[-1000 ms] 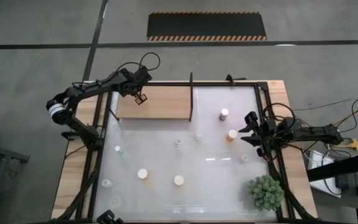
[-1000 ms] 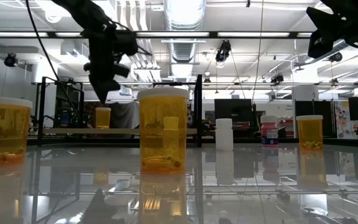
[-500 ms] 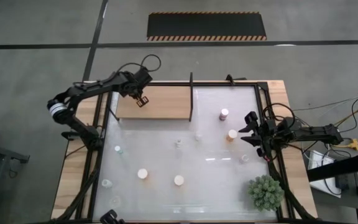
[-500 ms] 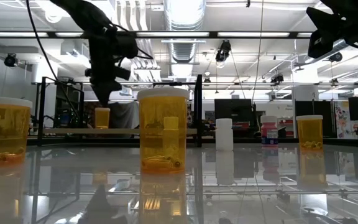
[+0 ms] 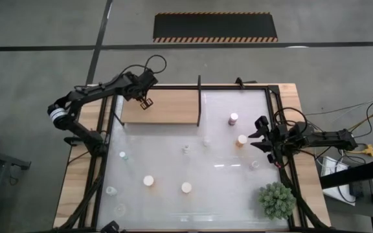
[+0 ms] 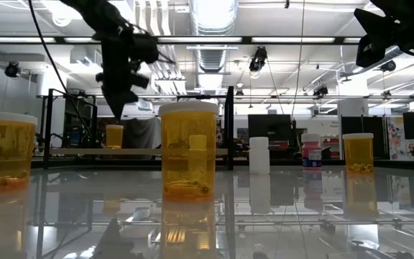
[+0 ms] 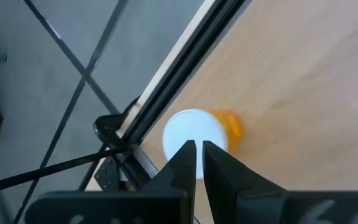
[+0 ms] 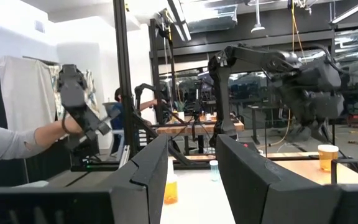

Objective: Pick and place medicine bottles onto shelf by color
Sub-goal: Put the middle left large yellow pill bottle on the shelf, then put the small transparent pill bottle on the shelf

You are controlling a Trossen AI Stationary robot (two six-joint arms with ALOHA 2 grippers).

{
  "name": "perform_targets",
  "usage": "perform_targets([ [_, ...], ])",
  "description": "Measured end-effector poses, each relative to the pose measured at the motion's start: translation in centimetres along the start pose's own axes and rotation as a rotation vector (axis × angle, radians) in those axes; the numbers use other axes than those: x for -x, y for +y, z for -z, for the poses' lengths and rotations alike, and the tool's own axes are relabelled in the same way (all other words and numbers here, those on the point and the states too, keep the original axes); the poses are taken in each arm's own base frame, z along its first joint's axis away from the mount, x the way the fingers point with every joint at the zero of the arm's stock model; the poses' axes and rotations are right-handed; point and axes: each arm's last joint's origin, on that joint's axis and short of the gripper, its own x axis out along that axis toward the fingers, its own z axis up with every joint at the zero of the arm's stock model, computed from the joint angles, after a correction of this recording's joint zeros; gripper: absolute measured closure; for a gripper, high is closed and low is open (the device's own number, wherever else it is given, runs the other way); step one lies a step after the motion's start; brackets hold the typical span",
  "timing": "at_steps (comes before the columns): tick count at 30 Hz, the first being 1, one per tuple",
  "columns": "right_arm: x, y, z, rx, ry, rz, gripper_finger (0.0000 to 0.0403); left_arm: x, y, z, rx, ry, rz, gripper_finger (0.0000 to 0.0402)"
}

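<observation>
My left gripper hangs almost shut and empty directly above the upright orange bottle standing on the shelf at its outer corner, the right gripper open far away.

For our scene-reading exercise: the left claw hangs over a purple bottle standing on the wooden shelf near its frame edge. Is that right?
Not quite. The bottle under the left claw is orange with a white cap, as the left wrist view shows. It does stand on the wooden shelf near its frame edge.
</observation>
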Motion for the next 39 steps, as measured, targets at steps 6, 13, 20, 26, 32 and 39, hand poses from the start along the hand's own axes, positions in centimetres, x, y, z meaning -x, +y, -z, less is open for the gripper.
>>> perform_targets([
  [6,0.0,0.0,-0.2,0.003,-0.021,0.002,0.0275,5.8,-1.3,0.9,0.006,-0.238,0.097,0.0391],
  [13,0.1,-0.3,-1.3,0.086,-0.146,0.162,0.0275,12.0,-3.9,3.7,-0.131,-0.646,0.422,0.0391],
  [20,-0.7,-0.7,-2.9,0.166,-0.143,0.284,0.0275,12.9,-4.9,6.6,-0.222,-0.965,0.479,0.0391],
  [26,-2.9,-0.7,-5.6,0.216,-0.109,0.291,0.0275,11.8,-5.4,8.3,-0.217,-1.134,0.565,0.0391],
  [32,-8.0,-1.5,-5.8,0.263,0.084,0.286,0.0275,10.7,-6.0,9.7,-0.178,-1.202,0.662,0.0391],
  [39,-13.2,-2.2,-7.4,0.298,0.162,0.279,0.0275,10.1,-5.8,11.1,-0.142,-1.203,0.718,0.0391],
])
